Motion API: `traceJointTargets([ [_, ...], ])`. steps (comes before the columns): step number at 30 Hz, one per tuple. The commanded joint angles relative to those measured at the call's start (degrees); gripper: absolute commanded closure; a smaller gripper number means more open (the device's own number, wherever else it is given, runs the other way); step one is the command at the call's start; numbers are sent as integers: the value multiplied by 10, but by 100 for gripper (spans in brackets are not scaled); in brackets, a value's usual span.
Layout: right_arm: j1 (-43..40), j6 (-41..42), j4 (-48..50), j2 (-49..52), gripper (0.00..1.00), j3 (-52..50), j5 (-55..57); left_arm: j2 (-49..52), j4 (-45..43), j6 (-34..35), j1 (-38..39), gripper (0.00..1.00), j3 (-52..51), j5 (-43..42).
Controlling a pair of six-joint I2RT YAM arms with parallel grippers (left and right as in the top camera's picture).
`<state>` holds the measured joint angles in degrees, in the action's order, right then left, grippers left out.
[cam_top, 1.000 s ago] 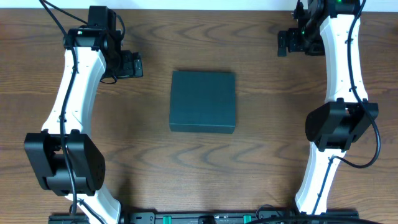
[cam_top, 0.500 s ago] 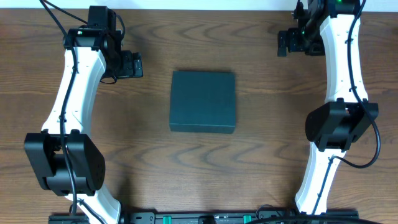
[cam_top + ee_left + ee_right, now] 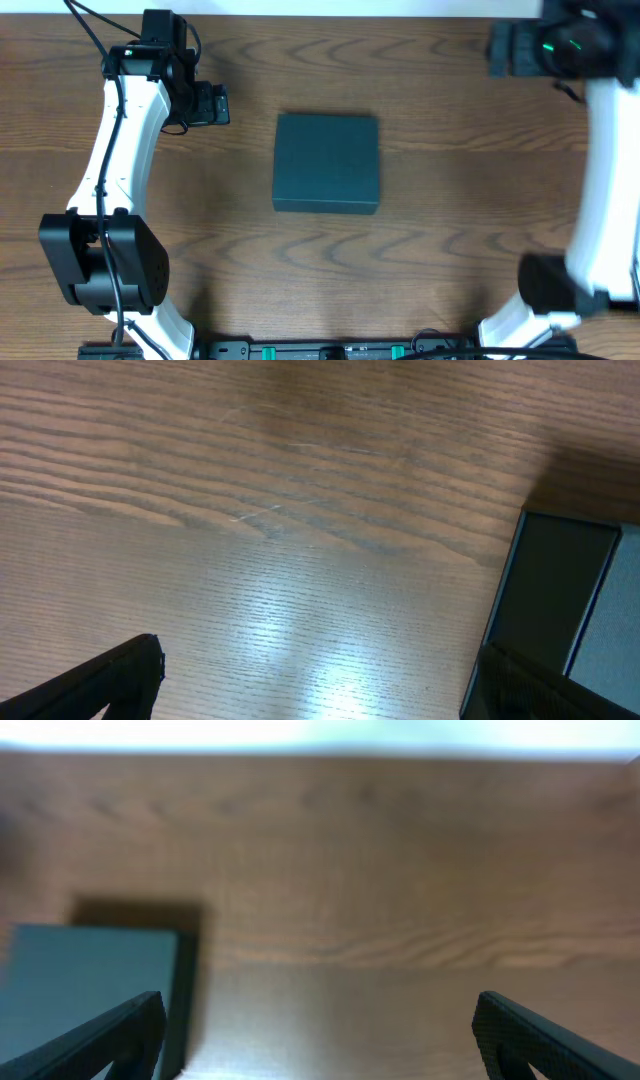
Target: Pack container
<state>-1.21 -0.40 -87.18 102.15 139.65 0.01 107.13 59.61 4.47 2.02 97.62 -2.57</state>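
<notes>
Brown wood-grain table [image 3: 430, 260] filling the view, with a pale strip [image 3: 350, 6] bordering its 12 o'clock edge.

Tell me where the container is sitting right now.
In the overhead view the container lies closed at the middle of the table, touching nothing else. Its nearest neighbour is the open left gripper, off its far-left corner.

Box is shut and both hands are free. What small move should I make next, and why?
Probably keep the left hand still and lift the right hand farther away from the container. The container lies closed. The left hand and the right hand are both open, empty and clear of it, and the left looks nearer.
</notes>
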Motion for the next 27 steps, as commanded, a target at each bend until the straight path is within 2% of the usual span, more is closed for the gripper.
traceJointTargets([
  [1, 2, 8, -3, -55, 1, 4, 6, -8, 1, -3, -1, 1, -2, 7],
  [7, 3, -2, 3, -158, 1, -1, 16, -8, 1, -3, -1, 1, -2, 7],
  [11, 14, -44, 64, -236, 1, -64, 22, -8, 1, -3, -1, 1, -2, 7],
  [15, 33, -61, 266, -357, 1, -245, 22, -8, 1, -3, -1, 1, -2, 7],
  [20, 57, -60, 544, -532, 1, -538, 19, -8, 1, -3, -1, 1, -2, 7],
  [22, 61, -54, 619, -598, 1, -647, 19, -8, 1, -3, -1, 1, -2, 7],
  [27, 61, -37, 735, -736, 1, -877, 19, -8, 1, -3, -1, 1, -2, 7],
])
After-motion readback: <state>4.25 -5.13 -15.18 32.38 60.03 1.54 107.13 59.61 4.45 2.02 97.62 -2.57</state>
